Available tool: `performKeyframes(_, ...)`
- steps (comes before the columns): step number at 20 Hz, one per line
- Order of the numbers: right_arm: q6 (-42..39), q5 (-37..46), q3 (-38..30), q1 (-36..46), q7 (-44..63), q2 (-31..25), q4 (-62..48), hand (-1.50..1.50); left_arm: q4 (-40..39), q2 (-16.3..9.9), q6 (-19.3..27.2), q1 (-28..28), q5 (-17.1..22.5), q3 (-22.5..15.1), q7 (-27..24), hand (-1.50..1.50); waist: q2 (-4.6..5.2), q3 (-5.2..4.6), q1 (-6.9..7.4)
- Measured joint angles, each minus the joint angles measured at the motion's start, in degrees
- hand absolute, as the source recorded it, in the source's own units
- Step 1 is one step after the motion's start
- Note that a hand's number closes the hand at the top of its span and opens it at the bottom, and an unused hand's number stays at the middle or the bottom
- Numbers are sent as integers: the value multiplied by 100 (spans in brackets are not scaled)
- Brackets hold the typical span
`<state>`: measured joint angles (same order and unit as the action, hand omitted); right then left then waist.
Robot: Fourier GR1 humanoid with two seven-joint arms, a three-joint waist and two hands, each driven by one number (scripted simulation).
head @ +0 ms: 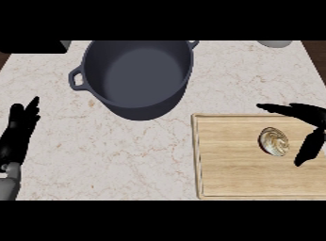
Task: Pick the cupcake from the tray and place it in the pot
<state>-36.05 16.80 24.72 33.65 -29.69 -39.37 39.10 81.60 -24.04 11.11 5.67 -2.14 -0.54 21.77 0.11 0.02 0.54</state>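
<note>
The right hand (317, 123) is spread open beside the cupcake (274, 141), which lies alone on the tray (228, 179); nothing stands between them. To the hand's left and further away, the open pot (136, 75) has its wall and handle as the only obstacle. Bare bench (110, 150) lies between.

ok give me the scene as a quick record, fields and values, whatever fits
cupcake: swirled beige cupcake lying on the tray, not held
tray: light wooden tray, counter's right side
pot: dark grey two-handled pot, empty, up and left of the tray
right hand: open, fingers either side of the cupcake
left hand: open, resting at left edge
</note>
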Motion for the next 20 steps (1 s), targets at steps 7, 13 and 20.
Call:
performKeyframes(7,118,232,3,87,-182,252,-388,-150,-61,25,-140,-13,-58,150,-81,0,4,1,12)
performKeyframes(13,396,315,-80,78,-396,410,-525,150,-44,68,-203,-4,-121,219,-52,0,-20,-28,9)
performKeyframes(20,1005,557,-311,245,-911,581,-832,150,-54,236,-189,170,-293,228,57,0,-6,-11,2)
